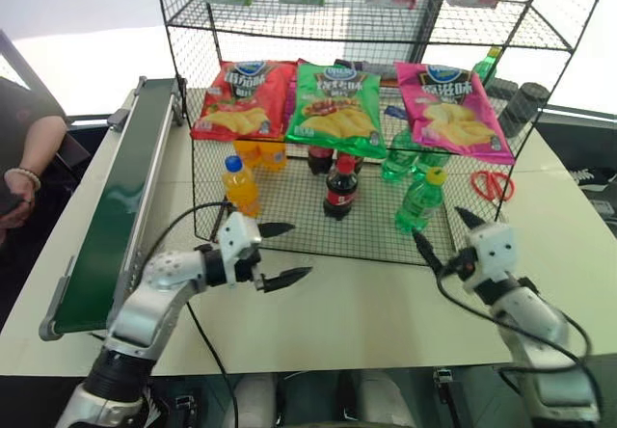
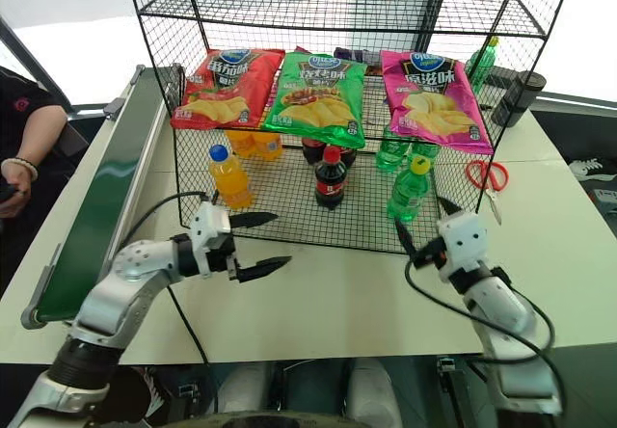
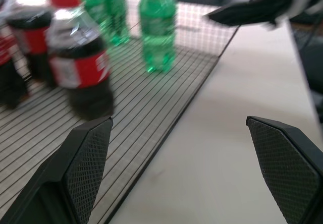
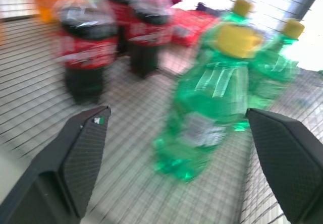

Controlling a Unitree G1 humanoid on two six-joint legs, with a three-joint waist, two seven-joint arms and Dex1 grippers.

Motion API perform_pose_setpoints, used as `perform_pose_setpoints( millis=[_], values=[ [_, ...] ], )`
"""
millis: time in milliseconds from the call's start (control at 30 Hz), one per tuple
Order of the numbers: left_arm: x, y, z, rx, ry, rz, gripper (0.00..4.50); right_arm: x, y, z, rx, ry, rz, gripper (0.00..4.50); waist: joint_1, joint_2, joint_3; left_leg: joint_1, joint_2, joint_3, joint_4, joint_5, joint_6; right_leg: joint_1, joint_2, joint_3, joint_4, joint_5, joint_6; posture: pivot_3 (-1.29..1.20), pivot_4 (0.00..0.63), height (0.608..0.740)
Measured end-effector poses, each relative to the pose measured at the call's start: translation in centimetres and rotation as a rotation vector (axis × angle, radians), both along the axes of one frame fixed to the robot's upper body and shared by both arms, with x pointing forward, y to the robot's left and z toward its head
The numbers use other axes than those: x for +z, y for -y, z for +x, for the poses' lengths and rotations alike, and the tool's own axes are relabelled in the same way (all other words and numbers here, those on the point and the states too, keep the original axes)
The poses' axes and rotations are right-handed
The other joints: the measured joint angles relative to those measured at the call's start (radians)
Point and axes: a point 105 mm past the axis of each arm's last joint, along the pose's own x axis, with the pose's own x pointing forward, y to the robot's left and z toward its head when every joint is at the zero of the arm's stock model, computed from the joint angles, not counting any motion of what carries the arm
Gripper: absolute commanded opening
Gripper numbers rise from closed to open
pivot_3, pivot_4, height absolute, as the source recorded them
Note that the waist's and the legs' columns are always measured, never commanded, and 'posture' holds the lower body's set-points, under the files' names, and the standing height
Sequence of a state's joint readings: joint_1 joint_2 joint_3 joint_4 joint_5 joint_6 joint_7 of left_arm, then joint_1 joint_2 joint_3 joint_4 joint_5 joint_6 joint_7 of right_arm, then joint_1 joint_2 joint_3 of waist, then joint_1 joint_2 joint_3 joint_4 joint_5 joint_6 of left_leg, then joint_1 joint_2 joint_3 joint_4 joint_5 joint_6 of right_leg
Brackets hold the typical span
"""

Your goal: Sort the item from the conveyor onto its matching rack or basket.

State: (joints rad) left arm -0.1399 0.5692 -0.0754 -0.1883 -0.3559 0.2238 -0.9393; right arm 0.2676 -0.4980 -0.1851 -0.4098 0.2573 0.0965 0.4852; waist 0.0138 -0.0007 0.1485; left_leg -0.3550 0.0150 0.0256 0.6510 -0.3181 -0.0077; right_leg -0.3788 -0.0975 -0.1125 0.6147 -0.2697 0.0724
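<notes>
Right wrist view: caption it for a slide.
Open right tool facing the upright green soda bottle in the wire basket, cola bottles behind.

Green soda bottle (image 1: 419, 200) with yellow cap stands upright in the black wire basket (image 1: 289, 226); dark green conveyor (image 1: 116, 206) lies bare

Bottle (image 1: 419, 200) in basket (image 1: 289, 243), right of conveyor (image 1: 111, 206)

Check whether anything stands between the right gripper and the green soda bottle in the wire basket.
Nothing visible does. The green soda bottle stands upright in the wire basket near its front edge, and the right gripper, jaws open, sits just in front of it with only the basket's low rim between.
</notes>
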Motion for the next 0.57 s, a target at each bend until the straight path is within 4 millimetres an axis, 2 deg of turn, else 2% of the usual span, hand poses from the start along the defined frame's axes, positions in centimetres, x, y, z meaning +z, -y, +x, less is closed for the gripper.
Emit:
perform_pose_setpoints(
  millis=[100,267,567],
  values=[
    [-0.4,-1.8,0.3,0.052,0.002,0.037,4.5,0.1,0.2,-1.6,0.069,-0.059,0.005,4.47,0.001,0.0,0.0,0.001,0.0,0.0,0.001,0.0,0.0,0.001,-0.001,0.0,0.0,0.0,0.0,0.0,0.15,0.732],
    [-1.4,-4.5,0.2,0.138,-0.03,0.064,4.5,0.2,1.9,-3.4,0.084,-0.128,0.014,4.47,0.001,-0.001,0.0,0.0,0.0,0.0,0.0,0.0,0.0,0.001,-0.001,0.0,0.0,0.0,0.0,0.0,0.15,0.732],
    [-1.8,-6.1,-0.4,0.176,-0.045,0.074,4.5,0.5,3.0,-3.6,0.079,-0.134,0.022,4.47,0.001,-0.001,0.0,0.001,0.0,0.0,0.0,0.0,0.0,0.001,-0.001,0.0,0.0,0.0,0.0,0.0,0.15,0.732]
  ],
)
